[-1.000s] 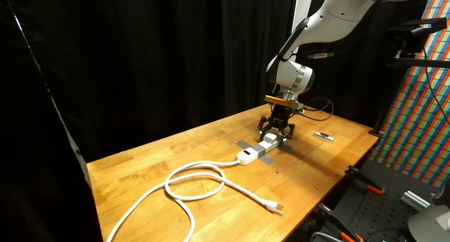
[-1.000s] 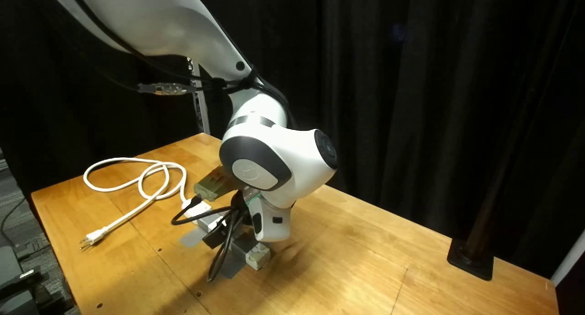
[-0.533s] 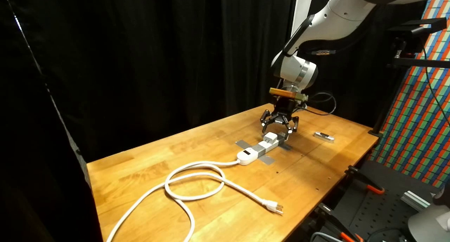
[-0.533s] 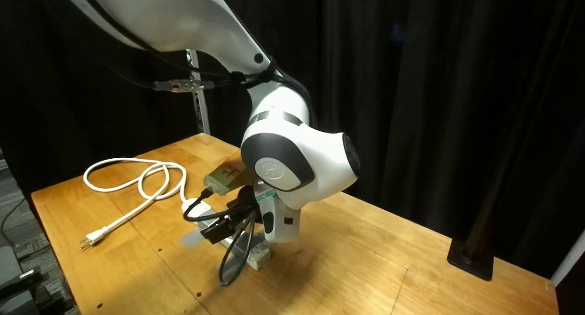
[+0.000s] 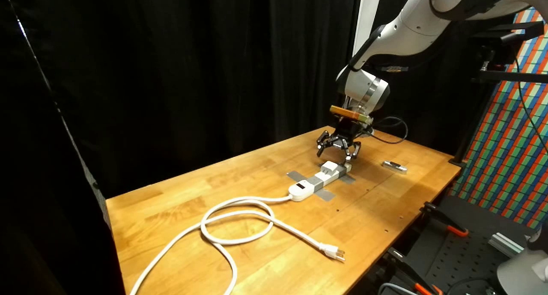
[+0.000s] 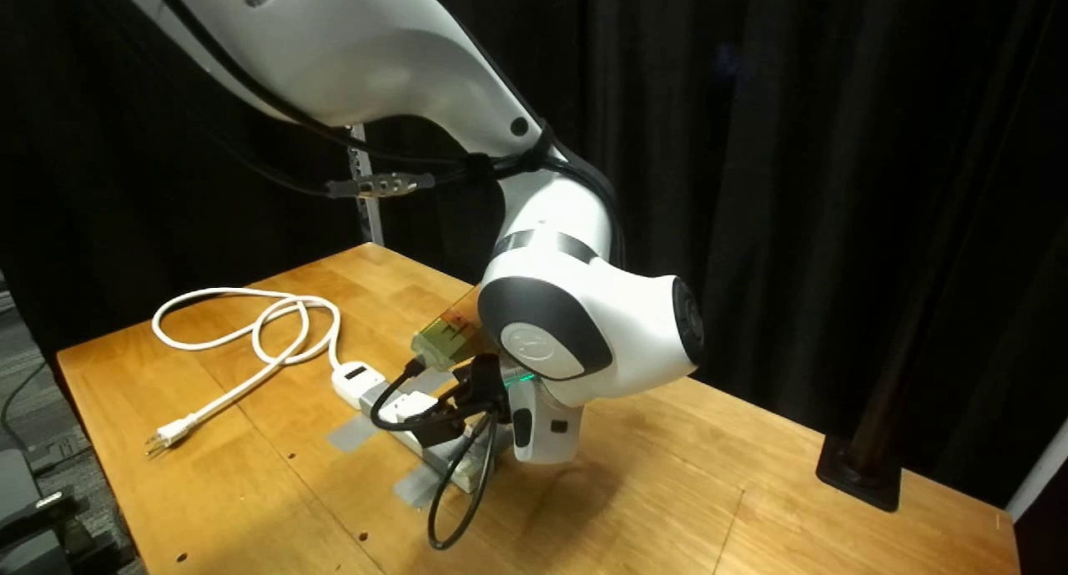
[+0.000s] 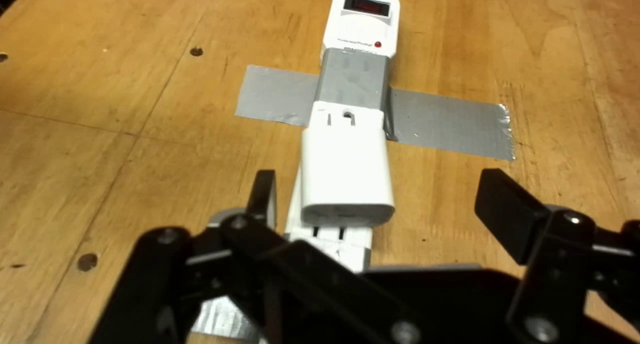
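Note:
My gripper is open and empty, just above and behind a white charger block in an exterior view. In the wrist view the gripper has its black fingers wide apart. The charger block lies ahead, nearer the left finger, and neither finger visibly touches it. The charger sits on a white power strip, which has a dark-red switch at its far end. The strip also shows beside my arm in an exterior view. Grey tape crosses it onto the wooden table. My left finger hides part of its near end.
A white cord loops over the table and ends in a plug. A small silver and black object lies beyond the strip. Orange-handled clamps grip the table edge. A black stand base stands at another edge.
My gripper has risen from around the charger and moved back toward the strip's far end, now steeply tilted. The charger and strip have stayed in place.

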You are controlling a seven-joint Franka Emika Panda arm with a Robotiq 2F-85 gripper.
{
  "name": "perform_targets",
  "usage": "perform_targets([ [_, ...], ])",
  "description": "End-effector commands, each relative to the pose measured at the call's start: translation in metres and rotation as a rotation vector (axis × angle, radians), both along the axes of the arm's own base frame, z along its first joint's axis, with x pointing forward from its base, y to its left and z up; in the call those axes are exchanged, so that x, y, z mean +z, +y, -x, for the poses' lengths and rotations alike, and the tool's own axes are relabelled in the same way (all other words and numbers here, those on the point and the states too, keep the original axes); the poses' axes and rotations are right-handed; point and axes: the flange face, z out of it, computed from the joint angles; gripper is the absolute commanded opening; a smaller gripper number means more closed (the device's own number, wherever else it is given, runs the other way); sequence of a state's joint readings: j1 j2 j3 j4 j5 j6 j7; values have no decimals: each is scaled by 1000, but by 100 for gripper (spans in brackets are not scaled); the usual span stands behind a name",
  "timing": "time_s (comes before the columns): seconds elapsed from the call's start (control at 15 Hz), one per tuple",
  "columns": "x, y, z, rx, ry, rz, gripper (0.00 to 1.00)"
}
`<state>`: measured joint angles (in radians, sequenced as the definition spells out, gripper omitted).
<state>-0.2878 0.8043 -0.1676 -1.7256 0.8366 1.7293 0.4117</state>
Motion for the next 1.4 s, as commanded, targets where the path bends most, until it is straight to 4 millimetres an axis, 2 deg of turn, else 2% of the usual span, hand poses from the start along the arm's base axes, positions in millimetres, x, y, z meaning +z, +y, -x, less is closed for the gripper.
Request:
perform_targets([
  [0.0,-11,-8,-10,-30,-17,-17,100],
  [0.13,-16,-10,-9,-31,-6,-13,100],
  [0.2,-19,-11,-9,-30,0,-12,95],
  [0.27,-20,-10,-8,-30,2,-15,74],
  [0.4,-22,-10,-6,-34,10,-29,70],
  [0.67,-19,-7,-1,-26,40,-63,38],
  [0.73,-19,-6,0,-15,55,-71,45],
  [0.8,-19,-5,1,-11,61,-79,73],
  [0.87,-19,-3,2,-5,72,-90,73],
  [0.93,-19,-2,4,4,81,-99,77],
  [1.13,-21,3,7,19,102,-128,100],
  [1.33,-22,5,10,24,107,-150,100],
])
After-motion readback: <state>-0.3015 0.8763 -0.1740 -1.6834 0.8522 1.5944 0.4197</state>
